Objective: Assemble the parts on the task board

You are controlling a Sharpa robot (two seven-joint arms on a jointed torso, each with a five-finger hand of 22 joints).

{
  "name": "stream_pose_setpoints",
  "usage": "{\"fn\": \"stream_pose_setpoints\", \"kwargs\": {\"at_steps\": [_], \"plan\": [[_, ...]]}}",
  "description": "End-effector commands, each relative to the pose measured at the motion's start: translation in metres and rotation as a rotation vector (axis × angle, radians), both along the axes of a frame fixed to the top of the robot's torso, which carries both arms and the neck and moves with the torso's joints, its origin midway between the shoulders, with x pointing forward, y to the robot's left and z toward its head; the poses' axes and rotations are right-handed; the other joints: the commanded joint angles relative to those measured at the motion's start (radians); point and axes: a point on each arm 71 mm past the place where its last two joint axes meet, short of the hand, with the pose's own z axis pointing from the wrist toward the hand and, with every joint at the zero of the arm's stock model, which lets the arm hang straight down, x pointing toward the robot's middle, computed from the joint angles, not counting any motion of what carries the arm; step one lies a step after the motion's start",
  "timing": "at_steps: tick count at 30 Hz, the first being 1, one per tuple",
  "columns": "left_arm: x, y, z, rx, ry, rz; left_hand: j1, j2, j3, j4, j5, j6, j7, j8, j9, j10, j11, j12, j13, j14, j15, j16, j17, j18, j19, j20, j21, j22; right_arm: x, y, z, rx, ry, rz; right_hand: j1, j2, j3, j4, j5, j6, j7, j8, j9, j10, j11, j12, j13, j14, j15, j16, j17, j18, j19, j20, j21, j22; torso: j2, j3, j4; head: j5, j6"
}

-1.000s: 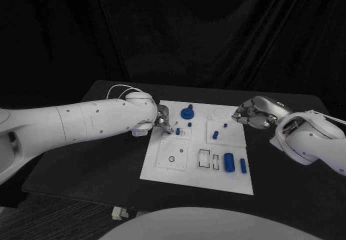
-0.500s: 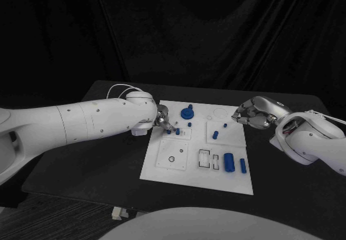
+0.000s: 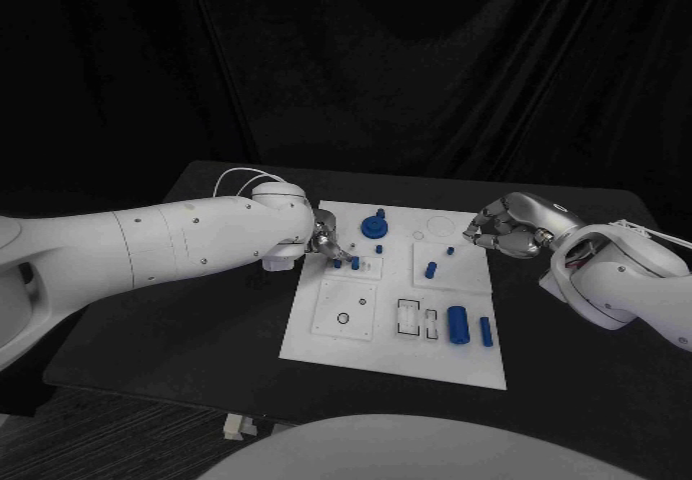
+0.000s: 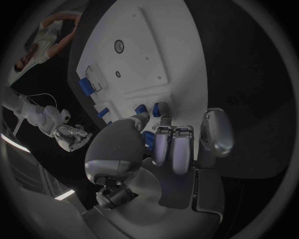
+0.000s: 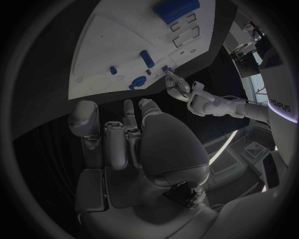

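The white task board (image 3: 346, 335) lies mid-table, also in the left wrist view (image 4: 162, 55) and the right wrist view (image 5: 118, 45). My left hand (image 3: 326, 246) reaches over its left edge. Thumb and a fingertip (image 4: 163, 111) hover empty above a small blue peg (image 3: 339, 262) (image 4: 155, 107) on the board, beside another short peg (image 3: 355, 263). My right hand (image 3: 505, 228) hovers off the board's far right corner, fingers curled in with nothing in them. A round blue knob (image 3: 374, 224) (image 5: 138, 82) sits at the far end. A blue peg (image 3: 430, 268) (image 5: 147, 58) stands further right.
A large blue cylinder (image 3: 457, 323) (image 5: 176, 9) and a slimmer one (image 3: 486, 331) lie at the board's near right. Empty slots (image 3: 413, 318) and a round hole (image 3: 343, 318) are in the near half. The black table (image 3: 188, 320) stretches left of the board.
My left hand's fingertips have shifted slightly, so a bit of blue peg now shows beside them. The right hand has stayed where it was.
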Motion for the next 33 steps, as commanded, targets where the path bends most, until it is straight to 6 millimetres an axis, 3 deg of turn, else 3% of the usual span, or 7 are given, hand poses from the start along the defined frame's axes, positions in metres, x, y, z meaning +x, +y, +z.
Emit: {"fn": "stream_pose_setpoints", "kwargs": {"at_steps": [1,22,23,25,26,30,33], "plan": [[-0.005,0.001,-0.009,0.017,0.042,-0.015,-0.031,-0.006,-0.082,0.009,-0.031,-0.017,-0.001,-0.053,-0.02,0.053,0.0,-0.009,0.192,0.088,0.01,-0.007,0.223,0.02,0.007,0.004,-0.015,0.17,0.0,-0.001,-0.002,-0.008,0.011,-0.015,0.02,-0.004,0.041,0.003,0.024,0.004,-0.004,0.018,0.015,0.111,-0.004,0.005,0.255,0.063,-0.012,-0.015,0.105,0.019,-0.004,-0.004,-0.023,0.128,0.0,-0.0001,0.0,0.0,0.0],[0.005,0.021,0.039,-0.173,-0.368,-0.015,-0.099,0.015,-0.269,0.011,-0.043,-0.048,-0.006,0.003,0.024,0.067,-0.005,0.011,0.207,0.101,0.005,0.01,0.25,0.013,0.024,-0.002,0.018,0.179,0.0,-0.004,-0.002,-0.011,0.012,-0.021,0.02,-0.004,0.041,0.003,0.024,0.004,-0.004,0.018,0.015,0.111,-0.004,0.005,0.255,0.063,-0.012,-0.015,0.105,0.019,-0.004,-0.004,-0.023,0.128,0.0,-0.0002,-0.0001,-0.006,0.0],[0.005,0.022,0.043,-0.18,-0.391,-0.018,-0.084,0.03,-0.281,0.011,0.001,-0.062,-0.004,0.005,0.028,0.065,-0.003,0.009,0.205,0.1,0.006,0.009,0.248,0.013,0.023,-0.002,0.016,0.179,0.0,-0.004,-0.002,-0.011,0.012,-0.021,0.02,-0.004,0.041,0.003,0.024,0.004,-0.004,0.018,0.015,0.111,-0.004,0.005,0.255,0.063,-0.012,-0.015,0.105,0.019,-0.004,-0.004,-0.023,0.128,0.0,-0.0001,-0.0001,-0.006,0.0],[0.006,0.024,0.051,-0.2,-0.44,-0.029,-0.031,0.054,-0.274,0.011,0.183,-0.086,-0.002,0.009,0.035,0.056,0.0,-0.003,0.195,0.095,0.008,0.003,0.238,0.015,0.016,-0.001,0.006,0.176,0.0,-0.004,-0.002,-0.011,0.012,-0.021,0.02,-0.004,0.041,0.003,0.024,0.004,-0.004,0.018,0.015,0.111,-0.004,0.005,0.255,0.063,-0.012,-0.015,0.105,0.019,-0.004,-0.004,-0.023,0.128,0.0,-0.0001,0.0,-0.008,0.0],[0.007,0.024,0.055,-0.214,-0.465,-0.039,0.1,0.059,-0.218,-0.036,0.376,-0.132,-0.001,0.008,0.043,0.032,0.0,-0.034,0.169,0.081,0.009,-0.014,0.21,0.02,0.003,0.001,-0.016,0.17,0.0,-0.004,-0.002,-0.01,0.011,-0.021,0.02,-0.004,0.041,0.003,0.024,0.004,-0.003,0.017,0.015,0.111,-0.004,0.005,0.255,0.062,-0.012,-0.017,0.104,0.019,-0.005,-0.004,-0.026,0.127,0.0,-0.0002,0.0,-0.007,0.0],[0.007,0.02,0.069,-0.306,-0.572,-0.112,0.212,0.017,-0.121,0.012,0.466,-0.297,0.06,-0.012,0.029,-0.113,0.054,-0.169,0.068,-0.029,0.057,-0.11,0.058,0.038,-0.094,0.031,-0.153,0.136,0.0,-0.005,-0.001,-0.007,0.004,-0.02,0.02,-0.004,0.041,0.003,0.024,0.003,-0.003,0.017,0.015,0.111,-0.004,0.005,0.255,0.062,-0.012,-0.017,0.103,0.02,-0.005,-0.004,-0.026,0.127,-0.001,-0.0003,-0.0001,-0.006,0.0],[0.005,0.012,0.076,-0.376,-0.628,-0.202,0.307,-0.021,-0.056,0.004,0.423,-0.396,0.104,-0.021,-0.002,-0.319,0.093,-0.298,-0.017,-0.199,0.091,-0.192,-0.072,0.055,-0.241,0.058,-0.315,0.095,-0.001,-0.004,0.001,0.006,-0.013,-0.014,0.02,-0.004,0.042,0.003,0.024,0.004,-0.003,0.017,0.015,0.111,-0.004,0.005,0.255,0.062,-0.012,-0.017,0.103,0.019,-0.005,-0.004,-0.025,0.127,-0.001,0.0,0.0,-0.006,0.0]]}}
